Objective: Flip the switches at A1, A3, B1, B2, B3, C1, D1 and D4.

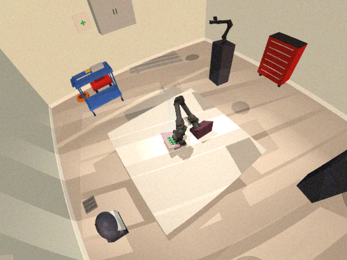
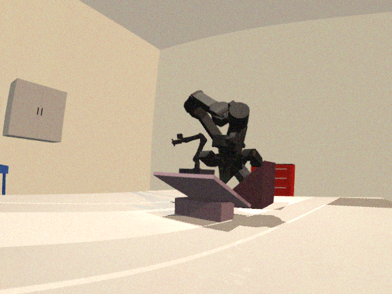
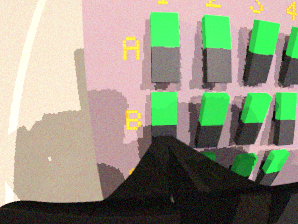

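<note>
The pink panel (image 1: 165,137) (image 2: 204,186) (image 3: 111,70) is tilted on a block. Its switches have a green far half and a grey or dark near half. In the wrist view A1 (image 3: 165,47), A2 (image 3: 217,47), A3 (image 3: 261,47), B1 (image 3: 164,107), B2 (image 3: 213,117) and B3 (image 3: 254,116) show. Which ends are raised is hard to tell. My gripper (image 3: 163,143) (image 2: 224,180) is shut and empty, its tips at the near end of B1; contact cannot be told. It hides C1 and row D; C2, C3 and C4 show partly.
A dark maroon block (image 1: 202,130) (image 2: 260,187) stands beside the panel, close to the arm's base. Pale matting (image 1: 181,186) lies under both. A blue cart (image 1: 103,97), a black pedestal (image 1: 221,63) with another arm and a red cabinet (image 1: 281,58) stand farther off.
</note>
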Tool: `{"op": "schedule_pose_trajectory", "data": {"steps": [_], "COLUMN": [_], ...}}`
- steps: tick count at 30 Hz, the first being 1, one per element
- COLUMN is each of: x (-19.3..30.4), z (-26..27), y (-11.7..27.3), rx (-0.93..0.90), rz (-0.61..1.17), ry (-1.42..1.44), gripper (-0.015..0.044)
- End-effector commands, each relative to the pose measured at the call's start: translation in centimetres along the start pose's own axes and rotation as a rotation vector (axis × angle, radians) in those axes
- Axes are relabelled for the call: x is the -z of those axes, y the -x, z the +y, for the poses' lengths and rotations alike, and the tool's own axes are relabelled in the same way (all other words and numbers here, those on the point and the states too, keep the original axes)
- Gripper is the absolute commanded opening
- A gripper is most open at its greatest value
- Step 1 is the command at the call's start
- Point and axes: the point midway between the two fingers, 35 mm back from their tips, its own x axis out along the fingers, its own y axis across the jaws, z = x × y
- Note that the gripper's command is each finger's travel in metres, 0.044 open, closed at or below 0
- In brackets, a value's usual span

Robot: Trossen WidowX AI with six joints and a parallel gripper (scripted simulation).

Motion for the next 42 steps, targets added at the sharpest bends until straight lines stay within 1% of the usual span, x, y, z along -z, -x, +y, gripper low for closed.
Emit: {"op": "schedule_pose_trajectory", "data": {"steps": [1, 23, 25, 29, 30, 35, 38, 42], "x": [0.0, 0.0, -0.1, -0.2, -0.2, -0.4, -2.0, -2.1], "z": [0.0, 0.0, 0.1, 0.2, 0.1, -0.1, -2.4, -2.7], "y": [-0.1, -0.4, 0.5, 5.2, 5.9, 6.1, 6.1, 6.1], "rx": [0.005, 0.005, -0.002, -0.001, 0.002, 0.003, 0.004, 0.004], "rz": [-0.002, -0.003, 0.004, 0.024, 0.025, 0.026, 0.026, 0.025], "ry": [0.007, 0.007, 0.0, 0.006, 0.007, 0.007, 0.008, 0.008], "gripper": [0.0, 0.0, 0.0, 0.0, 0.0, 0.0, 0.0, 0.0]}}
